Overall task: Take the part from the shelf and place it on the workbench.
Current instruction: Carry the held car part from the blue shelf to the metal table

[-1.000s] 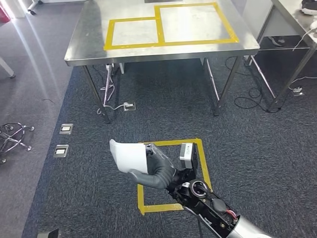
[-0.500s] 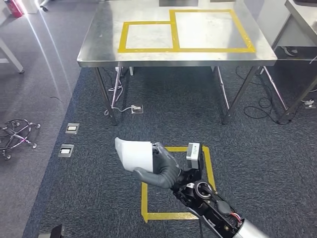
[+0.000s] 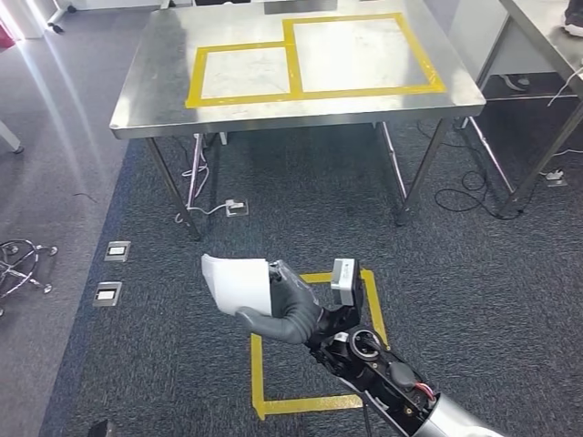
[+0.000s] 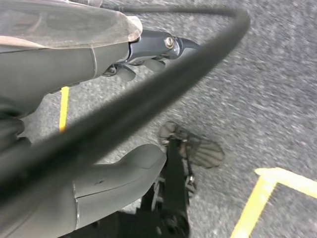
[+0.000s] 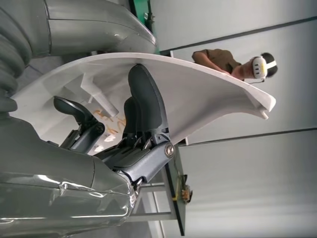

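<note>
My right hand grips a white curved part and holds it out over the dark carpet, in front of the steel workbench. The bench top carries two rectangles outlined in yellow tape. In the right wrist view the dark fingers wrap the inner side of the white part, with the thumb on its other face. My left hand hangs over the carpet with fingers and thumb apart and nothing in it. A blurred black cable crosses in front of it.
A yellow tape square marks the carpet under my right arm. Floor sockets and a chair base lie at the left. Cables run under the bench, and a second table stands at the right. A person stands in the background.
The whole picture has swayed right and then back left, so the camera moved, and the workbench now sits lower in the picture. My right hand still holds the white part the same way.
</note>
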`<state>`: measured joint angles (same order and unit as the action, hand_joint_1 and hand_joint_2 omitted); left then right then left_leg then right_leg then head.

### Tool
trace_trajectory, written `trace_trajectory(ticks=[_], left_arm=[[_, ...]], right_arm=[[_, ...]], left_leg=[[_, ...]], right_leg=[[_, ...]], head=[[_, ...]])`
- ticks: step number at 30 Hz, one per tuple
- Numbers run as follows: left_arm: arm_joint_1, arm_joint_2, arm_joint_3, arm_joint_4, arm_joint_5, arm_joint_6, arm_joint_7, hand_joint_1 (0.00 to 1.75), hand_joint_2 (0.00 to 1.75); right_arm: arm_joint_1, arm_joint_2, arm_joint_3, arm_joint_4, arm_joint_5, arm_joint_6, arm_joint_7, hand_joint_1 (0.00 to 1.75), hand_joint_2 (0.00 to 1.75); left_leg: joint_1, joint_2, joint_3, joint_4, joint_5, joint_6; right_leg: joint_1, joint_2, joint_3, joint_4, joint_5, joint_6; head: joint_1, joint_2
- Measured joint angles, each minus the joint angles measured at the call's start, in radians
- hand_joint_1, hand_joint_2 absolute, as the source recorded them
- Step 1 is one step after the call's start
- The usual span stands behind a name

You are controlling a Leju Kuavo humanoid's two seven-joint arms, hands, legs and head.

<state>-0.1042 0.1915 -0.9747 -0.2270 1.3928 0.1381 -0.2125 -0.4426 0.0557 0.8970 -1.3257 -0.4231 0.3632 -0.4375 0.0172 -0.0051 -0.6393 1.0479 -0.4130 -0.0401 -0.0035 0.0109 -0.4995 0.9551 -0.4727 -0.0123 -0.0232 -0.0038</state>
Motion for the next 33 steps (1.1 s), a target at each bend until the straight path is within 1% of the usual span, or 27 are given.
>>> trace_trajectory(ticks=[1, 2, 5, 6, 7, 9, 10, 11, 12, 13, 14, 15, 16, 18, 20, 21, 22, 23, 24, 25, 26, 27, 28, 29, 30, 31, 33], left_arm=[[-0.001, 0.001, 0.0, 0.0, 0.0, 0.0, 0.0, 0.0, 1.75], [-0.001, 0.001, 0.0, 0.0, 0.0, 0.0, 0.0, 0.0, 1.75], [-0.002, 0.0, 0.0, 0.0, 0.0, 0.0, 0.0, 0.0, 1.75], [-0.001, -0.001, 0.0, 0.0, 0.0, 0.0, 0.0, 0.0, 1.75], [-0.001, -0.001, 0.0, 0.0, 0.0, -0.001, 0.0, 0.0, 1.75], [-0.001, -0.001, 0.0, 0.0, -0.001, -0.001, 0.0, 0.0, 1.75], [-0.001, -0.001, 0.0, 0.0, -0.001, -0.001, 0.0, 0.0, 1.75], [-0.001, -0.001, 0.0, 0.0, -0.001, 0.0, 0.0, 0.0, 1.75], [0.0, -0.001, 0.0, 0.0, -0.002, -0.001, 0.0, 0.0, 1.75], [0.0, -0.001, 0.0, 0.0, -0.002, -0.001, 0.0, 0.0, 1.75], [0.0, -0.002, 0.0, 0.0, -0.002, -0.001, 0.0, 0.0, 1.75], [0.0, -0.002, 0.0, 0.0, -0.002, -0.001, 0.0, 0.0, 1.75], [-0.001, -0.003, 0.0, 0.0, -0.003, -0.001, 0.0, 0.0, 1.75], [-0.002, -0.003, 0.0, 0.0, -0.003, -0.001, 0.0, 0.0, 1.75], [-0.003, -0.003, 0.0, 0.0, -0.003, -0.001, 0.0, 0.0, 1.75], [-0.003, -0.003, 0.0, 0.0, -0.004, -0.001, 0.0, 0.0, 1.75], [-0.004, -0.003, 0.0, 0.0, -0.004, -0.001, 0.0, 0.0, 1.75], [-0.005, -0.003, 0.0, 0.0, -0.004, -0.001, 0.0, 0.0, 1.75], [-0.004, -0.003, 0.0, 0.0, -0.004, -0.001, 0.0, 0.0, 1.75], [-0.003, -0.003, 0.0, 0.0, -0.005, -0.001, 0.0, 0.0, 1.75], [-0.001, -0.003, 0.0, 0.0, -0.005, -0.001, 0.0, 0.0, 1.75], [0.0, -0.002, 0.0, 0.0, -0.005, -0.001, 0.0, 0.0, 1.75], [0.001, -0.002, 0.0, 0.0, -0.005, -0.001, 0.0, 0.0, 1.75], [0.0, -0.001, 0.0, 0.0, -0.005, -0.001, 0.0, 0.0, 1.75], [0.0, 0.0, 0.0, 0.0, -0.005, -0.001, 0.0, 0.0, 1.75], [-0.001, 0.0, 0.0, 0.0, -0.006, -0.001, 0.0, 0.0, 1.75], [-0.002, 0.0, 0.0, 0.0, -0.008, -0.001, 0.0, 0.0, 1.75]], right_arm=[[0.0, 0.0, 0.0, 0.0, 0.0, 0.0, 0.0, 1.75, 1.75], [0.0, 0.0, 0.0, 0.0, 0.0, 0.0, 0.0, 1.75, 1.75], [-0.001, 0.0, 0.0, -0.001, 0.0, 0.0, 0.0, 1.75, 1.75], [-0.001, 0.0, 0.0, -0.002, 0.0, 0.0, 0.0, 1.75, 1.75], [-0.001, 0.0, -0.001, -0.002, 0.0, 0.0, 0.0, 1.75, 1.75], [0.001, 0.0, -0.001, -0.002, 0.0, 0.0, 0.0, 1.75, 1.75], [0.003, -0.001, -0.001, -0.002, 0.0, 0.0, 0.0, 1.75, 1.75], [0.005, -0.001, -0.001, -0.001, 0.0, 0.0, 0.0, 1.75, 1.75], [0.007, -0.002, -0.001, -0.001, 0.0, 0.0, 0.0, 1.75, 1.75], [0.007, -0.002, -0.001, -0.001, 0.0, 0.0, 0.0, 1.75, 1.75], [0.007, -0.002, -0.001, -0.001, 0.0, 0.0, 0.0, 1.75, 1.75], [0.006, -0.002, -0.001, -0.001, 0.0, -0.001, 0.0, 1.75, 1.75], [0.005, -0.002, -0.001, -0.001, 0.0, -0.001, 0.0, 1.75, 1.75], [0.005, -0.002, -0.001, -0.001, 0.0, -0.002, 0.0, 1.75, 1.75], [0.006, -0.002, -0.001, -0.002, 0.0, -0.002, 0.0, 1.75, 1.75], [0.005, -0.002, -0.002, -0.002, 0.0, -0.002, 0.0, 1.75, 1.75], [0.004, -0.002, -0.002, -0.003, 0.0, -0.001, 0.0, 1.75, 1.75], [0.004, -0.002, -0.001, -0.002, 0.0, -0.001, 0.0, 1.75, 1.75], [0.004, -0.002, -0.001, -0.002, 0.0, -0.001, 0.0, 1.75, 1.75], [0.006, -0.002, -0.001, -0.002, 0.0, -0.001, 0.0, 1.75, 1.75], [0.007, -0.002, -0.001, -0.002, 0.0, -0.001, 0.0, 1.75, 1.75], [0.007, -0.002, -0.001, -0.002, 0.0, -0.002, 0.0, 1.75, 1.75], [0.008, -0.002, -0.001, -0.001, 0.0, -0.002, 0.0, 1.75, 1.75], [0.008, -0.002, -0.001, -0.001, 0.0, -0.002, 0.0, 1.75, 1.75], [0.007, -0.002, -0.001, -0.001, 0.0, -0.002, 0.0, 1.75, 1.75], [0.007, -0.002, -0.001, -0.002, 0.0, -0.002, 0.0, 1.75, 1.75], [0.006, -0.002, -0.001, -0.002, 0.0, -0.005, 0.0, 1.75, 1.75]], left_leg=[[-0.002, 0.0, 0.02, -0.05, 0.018, 0.006], [-0.004, 0.0, 0.03, -0.075, 0.02, 0.012], [-0.003, -0.001, 0.041, -0.086, 0.007, 0.029], [0.0, 0.0, 0.047, -0.089, 0.004, 0.035], [0.002, 0.001, 0.055, -0.092, 0.0, 0.041], [0.001, 0.002, 0.07, -0.092, -0.011, 0.051], [0.001, 0.001, 0.077, -0.092, -0.017, 0.052], [0.001, 0.0, 0.085, -0.092, -0.024, 0.052], [0.001, -0.001, 0.096, -0.092, -0.031, 0.05], [0.002, -0.003, 0.108, -0.092, -0.039, 0.048], [0.002, -0.004, 0.119, -0.092, -0.048, 0.045], [0.001, -0.005, 0.127, -0.091, -0.055, 0.04], [-0.001, -0.005, 0.132, -0.09, -0.061, 0.035], [-0.003, -0.004, 0.132, -0.091, -0.065, 0.025], [0.0, -0.002, 0.134, -0.088, -0.072, 0.013], [0.001, 0.0, 0.127, -0.068, -0.084, 0.008], [0.001, 0.0, 0.106, -0.025, -0.103, 0.003], [0.002, 0.0, 0.07, 0.039, -0.127, 0.0], [0.002, 0.0, 0.025, 0.111, -0.149, -0.002], [0.002, 0.0, -0.017, 0.172, -0.16, -0.004], [0.002, 0.0, -0.045, 0.2, -0.152, -0.006], [0.002, 0.0, -0.053, 0.186, -0.123, -0.006], [0.003, 0.001, -0.04, 0.135, -0.078, -0.006], [0.003, 0.001, -0.017, 0.062, -0.031, -0.004], [0.002, 0.001, 0.009, -0.002, 0.001, -0.002], [0.001, 0.001, 0.028, -0.05, 0.017, 0.002], [-0.003, 0.0, 0.045, -0.078, 0.008, 0.014]], right_leg=[[0.002, 0.001, 0.004, 0.0, -0.007, 0.005], [0.004, 0.001, 0.006, 0.0, -0.012, 0.01], [0.004, 0.001, 0.009, 0.002, -0.026, 0.024], [0.004, 0.0, 0.001, 0.024, -0.039, 0.029], [0.003, -0.001, -0.02, 0.07, -0.061, 0.034], [-0.001, -0.003, -0.095, 0.217, -0.116, 0.041], [-0.003, -0.003, -0.134, 0.281, -0.13, 0.044], [-0.004, -0.003, -0.159, 0.311, -0.124, 0.045], [-0.006, -0.004, -0.165, 0.299, -0.097, 0.046], [-0.007, -0.004, -0.15, 0.246, -0.05, 0.044], [-0.007, -0.004, -0.126, 0.172, -0.002, 0.041], [-0.005, -0.004, -0.099, 0.107, 0.033, 0.037], [-0.003, -0.004, -0.078, 0.056, 0.051, 0.032], [0.001, -0.002, -0.06, 0.026, 0.045, 0.022], [-0.001, 0.001, -0.051, 0.014, 0.042, 0.012], [-0.003, 0.001, -0.044, 0.007, 0.041, 0.007], [-0.005, -0.001, -0.037, 0.001, 0.039, 0.003], [-0.005, -0.002, -0.033, -0.002, 0.037, -0.001], [-0.005, -0.004, -0.03, -0.002, 0.033, -0.005], [-0.005, -0.004, -0.026, -0.003, 0.029, -0.007], [-0.004, -0.004, -0.022, -0.002, 0.025, -0.008], [-0.004, -0.003, -0.015, -0.002, 0.019, -0.008], [-0.005, -0.002, -0.007, -0.002, 0.013, -0.007], [-0.005, -0.002, 0.002, -0.002, 0.006, -0.003], [-0.003, -0.001, 0.005, -0.002, -0.001, 0.001], [-0.001, 0.0, 0.008, -0.002, -0.008, 0.006], [0.003, 0.001, 0.01, -0.004, -0.02, 0.017]], head=[[-0.004, 0.0], [-0.004, 0.0], [0.002, 0.0], [0.006, 0.0], [0.011, 0.0], [0.023, 0.0], [0.027, 0.0], [0.031, 0.0], [0.034, 0.0], [0.038, 0.0], [0.043, 0.0], [0.048, 0.0], [0.053, 0.0], [0.054, 0.0], [0.049, 0.0], [0.045, 0.0], [0.038, 0.0], [0.031, 0.0], [0.024, 0.0], [0.019, 0.0], [0.015, 0.0], [0.01, 0.0], [0.006, 0.0], [0.0, 0.0], [-0.004, 0.0], [-0.007, 0.0], [-0.006, 0.0]])
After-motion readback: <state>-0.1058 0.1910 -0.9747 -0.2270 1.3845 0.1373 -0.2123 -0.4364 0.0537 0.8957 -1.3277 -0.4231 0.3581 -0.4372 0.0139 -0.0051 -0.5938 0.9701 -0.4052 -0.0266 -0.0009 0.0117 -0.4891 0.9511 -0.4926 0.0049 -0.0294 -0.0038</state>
